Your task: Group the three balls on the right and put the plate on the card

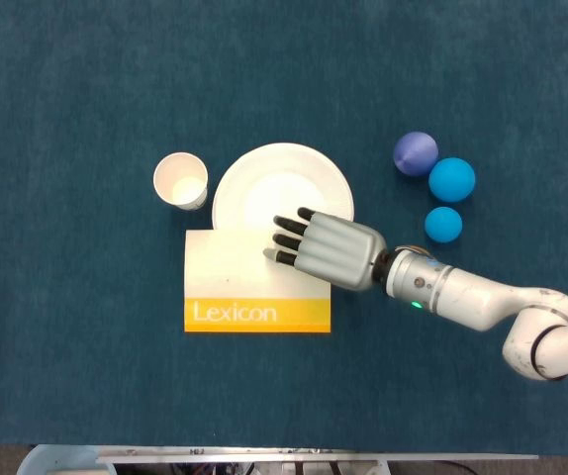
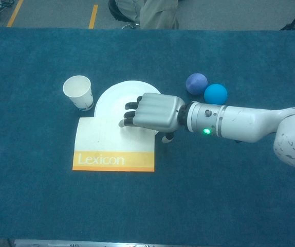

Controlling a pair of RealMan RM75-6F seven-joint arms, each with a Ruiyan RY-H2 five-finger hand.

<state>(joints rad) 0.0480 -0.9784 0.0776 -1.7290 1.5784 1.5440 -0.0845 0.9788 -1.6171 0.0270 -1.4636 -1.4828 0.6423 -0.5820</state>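
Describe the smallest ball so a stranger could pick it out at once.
Start at the white plate in the middle of the blue table and look right, to a cluster of three balls. The small ball is the one nearest the robot, just below the big blue ball, with the purple ball farthest back. It is blue like its neighbour but clearly smaller than both others.

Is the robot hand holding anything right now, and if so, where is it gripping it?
Nothing is clearly held. The right robot hand lies flat, fingers out, over the near right part of the plate and the card's top edge; whether it presses down cannot be told.
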